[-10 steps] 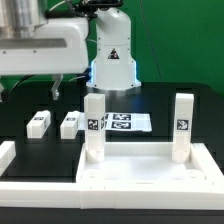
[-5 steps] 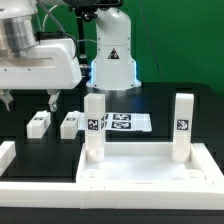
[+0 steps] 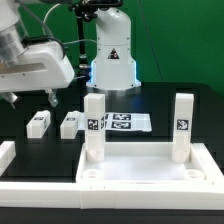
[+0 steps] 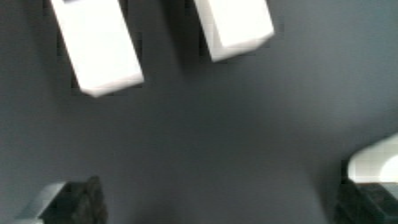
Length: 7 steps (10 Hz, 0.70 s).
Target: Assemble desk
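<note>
1. Franka's gripper (image 3: 30, 98) hangs over the dark table (image 3: 160, 110) at the exterior view's left. Its jaws are spread wide with nothing between them, and in the wrist view one dark fingertip (image 4: 71, 203) shows at either side of bare tabletop
2. Two loose legs lie flat just beneath it, the outer leg (image 3: 38, 123) and the inner leg (image 3: 70, 123). They sit side by side with a gap between them and their tags face up. Lying on their long sides, they appear set out so the fingers can close across the narrow width
3. The desk top (image 3: 150, 182) sits in the foreground with its rim upward. One fitted leg (image 3: 94, 125) stands upright at its far corner on the exterior view's left, and a second fitted leg (image 3: 183, 125) stands at the far corner on the right
4. The two near corners show round sockets with nothing in them, so the job looks about half done. The top's underside faces up, presumably so legs can be driven in from above
5. The marker board (image 3: 125, 122) lies flat beyond the top, between the two upright legs
6. The wide-open pose above the loose pair suggests a pick-up is being lined up, and the descent must straddle one leg without nudging its neighbour
</note>
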Motion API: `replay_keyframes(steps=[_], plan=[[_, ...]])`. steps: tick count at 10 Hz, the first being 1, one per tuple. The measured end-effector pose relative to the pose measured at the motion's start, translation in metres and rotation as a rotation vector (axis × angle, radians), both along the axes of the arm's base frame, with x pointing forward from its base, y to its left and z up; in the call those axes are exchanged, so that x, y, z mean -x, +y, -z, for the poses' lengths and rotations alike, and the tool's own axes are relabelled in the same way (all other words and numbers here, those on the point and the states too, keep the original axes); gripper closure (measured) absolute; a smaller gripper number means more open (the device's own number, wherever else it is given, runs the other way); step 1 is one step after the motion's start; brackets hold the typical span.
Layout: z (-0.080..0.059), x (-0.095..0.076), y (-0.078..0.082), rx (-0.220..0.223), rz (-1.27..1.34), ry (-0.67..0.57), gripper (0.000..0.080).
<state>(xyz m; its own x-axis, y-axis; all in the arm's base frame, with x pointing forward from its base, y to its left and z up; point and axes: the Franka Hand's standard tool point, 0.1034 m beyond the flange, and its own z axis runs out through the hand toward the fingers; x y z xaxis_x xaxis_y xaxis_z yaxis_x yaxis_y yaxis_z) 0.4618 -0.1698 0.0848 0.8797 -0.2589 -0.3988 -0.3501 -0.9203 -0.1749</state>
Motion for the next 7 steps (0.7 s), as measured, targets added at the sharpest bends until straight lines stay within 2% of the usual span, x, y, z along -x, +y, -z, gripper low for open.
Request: replay_keyframes(steps=[1,2,4,5,7], plan=[[0.001,0.017,0.009,-0.061,0.004,0.091,0.015],[-0.001,0.024,0.016,-0.116,-0.001,0.185,0.015],[0.004,0.018,0.016,-0.152,-0.018,0.262,0.015],[0.005,0.022,0.019,-0.191,-0.024,0.332,0.015],[0.02,0.03,0.022,-0.221,-0.027,0.411,0.015]])
